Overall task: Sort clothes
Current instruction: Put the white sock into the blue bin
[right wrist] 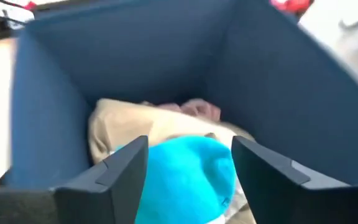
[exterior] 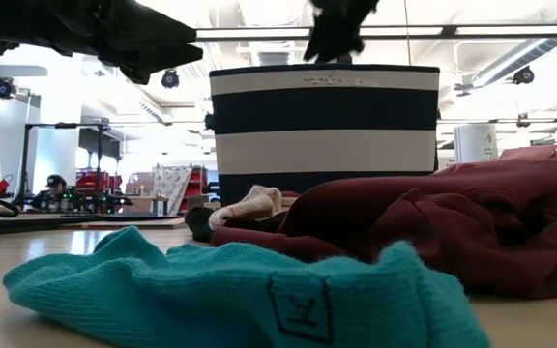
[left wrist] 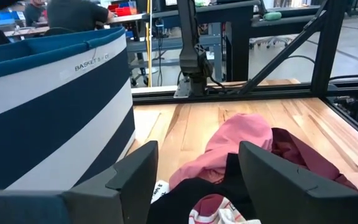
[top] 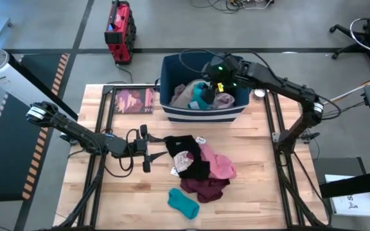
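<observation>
A pile of clothes lies mid-table: a black piece [top: 184, 149], a pink one [top: 218, 163] and a maroon one [top: 204, 187]. A teal piece [top: 184, 203] lies alone nearer the front edge. My left gripper [top: 146, 149] is open just left of the pile, level with the table, and the black piece [left wrist: 213, 196] lies ahead of its fingers. My right gripper [top: 216, 77] is open over the dark blue striped bin [top: 204, 114], pointing down. Below it, a bright teal piece [right wrist: 188, 177] rests on a beige garment [right wrist: 123, 121] inside the bin.
The bin stands at the table's far middle and holds pale pink, beige and grey pieces [top: 188, 93]. A maroon booklet [top: 133, 101] lies left of the bin. A red device [top: 119, 25] sits on the floor beyond the table. Bare wood shows at the table's right [top: 255, 167].
</observation>
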Controlling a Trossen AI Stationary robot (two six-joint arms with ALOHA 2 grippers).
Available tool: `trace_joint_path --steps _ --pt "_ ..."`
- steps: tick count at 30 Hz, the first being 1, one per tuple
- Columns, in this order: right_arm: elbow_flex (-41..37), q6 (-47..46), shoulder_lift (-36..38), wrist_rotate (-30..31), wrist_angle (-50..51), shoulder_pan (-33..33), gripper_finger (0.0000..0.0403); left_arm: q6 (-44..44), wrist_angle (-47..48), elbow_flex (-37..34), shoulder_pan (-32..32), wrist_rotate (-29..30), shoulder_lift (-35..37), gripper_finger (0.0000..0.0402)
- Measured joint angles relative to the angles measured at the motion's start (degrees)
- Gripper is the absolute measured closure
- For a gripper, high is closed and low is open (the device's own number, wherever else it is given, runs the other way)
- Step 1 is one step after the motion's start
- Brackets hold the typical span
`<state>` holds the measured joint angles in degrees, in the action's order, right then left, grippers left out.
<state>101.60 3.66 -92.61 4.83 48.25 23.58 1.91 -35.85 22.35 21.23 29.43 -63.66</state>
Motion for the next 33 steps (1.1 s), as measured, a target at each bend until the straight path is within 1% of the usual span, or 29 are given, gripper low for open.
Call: trace_joint_path --steps 5,8,11,14,17,22,25,29,33 --pt "-1.4 0.9 6.6 7.7 0.4 -6.6 0.0227 -0.5 1.8 0.0 0.0 0.0 0.0 0.018" --pt "-4.2 0.4 10.4 9.5 0.5 -10.9 0.0249 -0.9 2.8 0.0 0.0 -0.1 0.0 0.018" --pt "-9.7 -1.2 14.7 10.2 -1.2 -15.2 0.0272 -1.2 2.9 0.0 0.0 -1.4 0.0 0.0185" --pt "-17.8 -3.0 18.9 10.3 -4.8 -18.9 0.0292 -1.7 2.9 0.0 0.0 -1.6 0.0 0.0192" --pt "-27.3 -4.6 22.9 10.2 -11.7 -21.9 0.031 -1.9 2.9 0.0 0.0 -1.4 0.0 0.0198" --pt "-42.9 -8.2 28.6 10.3 -26.3 -25.8 0.0335 -2.6 3.4 0.0 -0.1 -1.5 0.0 0.021" --pt "-51.5 -9.4 30.9 10.4 -36.9 -28.3 0.0351 -2.8 5.6 0.0 -0.1 -3.4 0.0 0.0225" --pt "-61.2 -7.8 32.5 10.3 -52.5 -31.1 0.037 -3.1 8.4 0.0 0.0 -4.5 0.0 0.0253" --pt "-69.0 -3.9 31.9 10.2 -66.6 -32.2 0.0383 -5.5 8.9 0.0 -0.1 -4.5 -2.9 0.0277"
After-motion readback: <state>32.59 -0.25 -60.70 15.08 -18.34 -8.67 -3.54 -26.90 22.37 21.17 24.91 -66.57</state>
